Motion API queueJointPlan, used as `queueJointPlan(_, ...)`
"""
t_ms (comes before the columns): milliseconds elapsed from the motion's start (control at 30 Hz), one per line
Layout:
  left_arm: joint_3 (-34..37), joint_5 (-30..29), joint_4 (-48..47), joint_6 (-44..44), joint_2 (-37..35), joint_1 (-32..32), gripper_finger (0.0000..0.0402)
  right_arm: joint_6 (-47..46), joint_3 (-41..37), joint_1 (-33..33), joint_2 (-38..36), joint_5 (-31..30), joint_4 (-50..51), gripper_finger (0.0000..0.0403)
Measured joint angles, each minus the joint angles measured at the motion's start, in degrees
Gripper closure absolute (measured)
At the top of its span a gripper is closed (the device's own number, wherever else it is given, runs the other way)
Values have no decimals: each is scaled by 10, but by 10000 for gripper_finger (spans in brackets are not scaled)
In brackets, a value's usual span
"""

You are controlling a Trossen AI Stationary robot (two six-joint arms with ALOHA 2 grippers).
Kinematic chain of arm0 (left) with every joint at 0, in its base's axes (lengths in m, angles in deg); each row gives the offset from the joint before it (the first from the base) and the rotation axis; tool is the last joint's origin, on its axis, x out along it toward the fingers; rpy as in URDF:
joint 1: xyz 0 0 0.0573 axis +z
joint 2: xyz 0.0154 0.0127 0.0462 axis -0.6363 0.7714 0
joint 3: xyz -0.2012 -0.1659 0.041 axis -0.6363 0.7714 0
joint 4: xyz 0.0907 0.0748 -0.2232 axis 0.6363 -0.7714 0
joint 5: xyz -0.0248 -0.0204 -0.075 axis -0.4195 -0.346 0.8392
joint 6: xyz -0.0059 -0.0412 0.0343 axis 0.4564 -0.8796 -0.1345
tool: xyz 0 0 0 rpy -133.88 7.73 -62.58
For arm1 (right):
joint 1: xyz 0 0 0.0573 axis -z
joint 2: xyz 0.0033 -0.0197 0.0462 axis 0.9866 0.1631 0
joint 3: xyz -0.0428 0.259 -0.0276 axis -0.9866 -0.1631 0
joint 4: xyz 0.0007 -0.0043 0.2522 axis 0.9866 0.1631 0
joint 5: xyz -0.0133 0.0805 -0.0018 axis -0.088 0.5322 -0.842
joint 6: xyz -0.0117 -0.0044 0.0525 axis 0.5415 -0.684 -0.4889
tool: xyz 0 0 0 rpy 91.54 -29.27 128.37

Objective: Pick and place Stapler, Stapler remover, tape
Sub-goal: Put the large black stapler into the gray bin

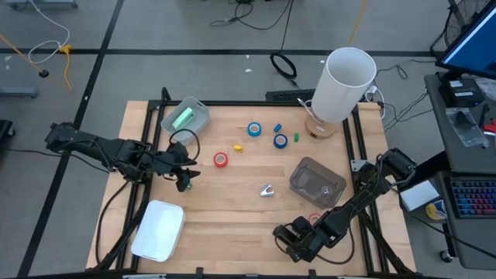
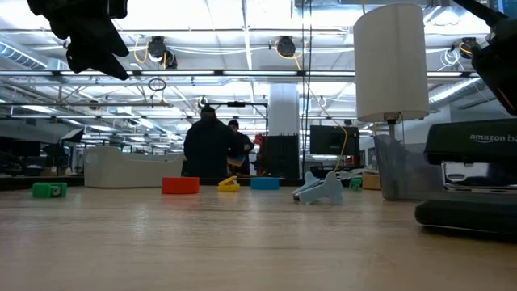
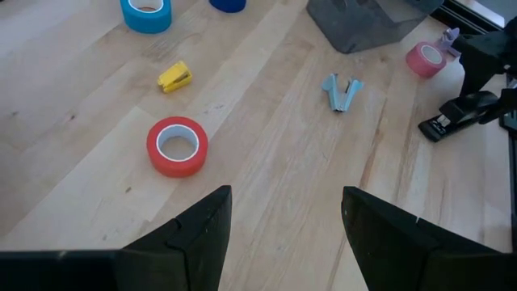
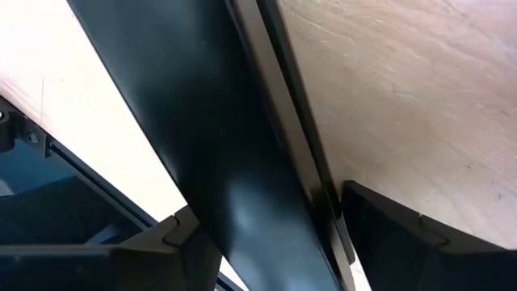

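Near the table's (image 1: 232, 194) left edge, left gripper (image 1: 184, 180) hovers released, facing a red tape (image 1: 221, 160) roll mid-table. Right gripper (image 1: 291, 242) spread over the stapler (image 3: 456, 120) at front edge; grasp likely next. Stapler remover (image 1: 266, 191) lies centre.

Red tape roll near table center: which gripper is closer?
Left. The left gripper sits just beside the red tape roll, fingers open; the right gripper is far off at the table's near edge.

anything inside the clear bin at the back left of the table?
One bright green object lies inside the clear bin. What it is can't be told from the high view; nothing else shows in there.
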Motion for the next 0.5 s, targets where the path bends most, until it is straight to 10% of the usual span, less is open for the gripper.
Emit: queueJointPlan(500,0,0,0,0,0,0,167,12,-1,1,2,19,0,209)
